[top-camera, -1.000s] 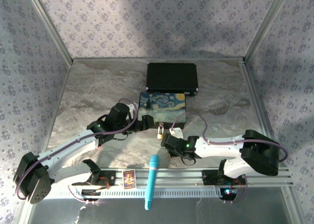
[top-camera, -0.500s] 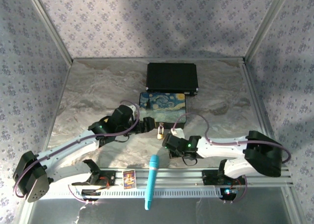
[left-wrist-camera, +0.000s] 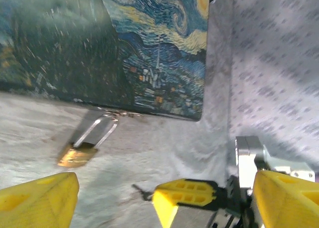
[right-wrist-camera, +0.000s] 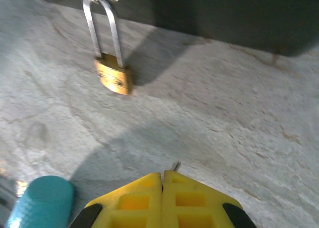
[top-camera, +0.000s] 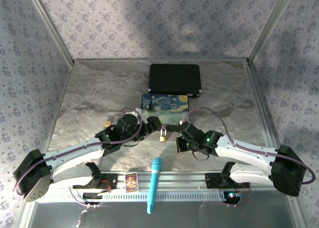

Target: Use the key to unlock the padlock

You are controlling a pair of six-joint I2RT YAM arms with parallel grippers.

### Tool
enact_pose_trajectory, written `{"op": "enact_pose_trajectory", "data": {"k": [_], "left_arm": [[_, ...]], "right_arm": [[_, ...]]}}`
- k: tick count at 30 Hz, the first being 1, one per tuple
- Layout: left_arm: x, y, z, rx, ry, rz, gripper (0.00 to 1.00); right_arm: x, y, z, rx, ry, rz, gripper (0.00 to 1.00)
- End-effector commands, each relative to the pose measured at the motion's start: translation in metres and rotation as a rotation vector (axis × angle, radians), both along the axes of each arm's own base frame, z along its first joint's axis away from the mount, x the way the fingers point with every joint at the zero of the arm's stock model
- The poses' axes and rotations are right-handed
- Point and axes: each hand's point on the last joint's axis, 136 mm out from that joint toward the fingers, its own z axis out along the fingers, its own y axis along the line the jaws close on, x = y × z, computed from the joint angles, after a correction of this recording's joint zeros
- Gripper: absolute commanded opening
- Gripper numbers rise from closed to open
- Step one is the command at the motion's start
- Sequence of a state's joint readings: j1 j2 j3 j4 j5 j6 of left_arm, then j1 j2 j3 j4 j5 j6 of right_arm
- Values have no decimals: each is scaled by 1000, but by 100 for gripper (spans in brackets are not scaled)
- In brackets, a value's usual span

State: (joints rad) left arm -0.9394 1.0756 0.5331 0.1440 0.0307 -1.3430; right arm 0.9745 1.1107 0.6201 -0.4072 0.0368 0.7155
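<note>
Marbled table (top-camera: 89,103) with a painted box (top-camera: 165,104) at its middle; two robot arms meet at a small padlock on the box's near side, and unlocking has not yet begun.

Left gripper (top-camera: 152,124) hovers just beside the padlock, jaws spread wide, holding nothing. Right gripper (right-wrist-camera: 163,180) is pinched fully closed, and a thin metal tip, apparently the key (right-wrist-camera: 175,166), pokes out between its fingers. The brass padlock (right-wrist-camera: 113,77) lies on the table, its shackle closed and hooked to the box front. Key and padlock are near but apart. The key is in hand, but it has yet to be inserted and turned.
</note>
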Motion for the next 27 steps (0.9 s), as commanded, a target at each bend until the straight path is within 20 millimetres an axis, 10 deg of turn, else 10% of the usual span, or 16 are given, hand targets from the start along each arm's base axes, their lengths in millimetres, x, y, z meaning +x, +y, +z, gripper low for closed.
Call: {"op": "enact_pose_trajectory", "data": {"k": [1,14,27], "left_arm": [[9,-7,17,-234,91,158,90],[-7,-15,22,-386,217,199,100],[-5,2,34,-425,189,253,89]], "right_arm": [[10,17,32,48,-59,49,0],[49,75,100,195,-312,82,0],[30,115,119,391,-354,162,0]]}}
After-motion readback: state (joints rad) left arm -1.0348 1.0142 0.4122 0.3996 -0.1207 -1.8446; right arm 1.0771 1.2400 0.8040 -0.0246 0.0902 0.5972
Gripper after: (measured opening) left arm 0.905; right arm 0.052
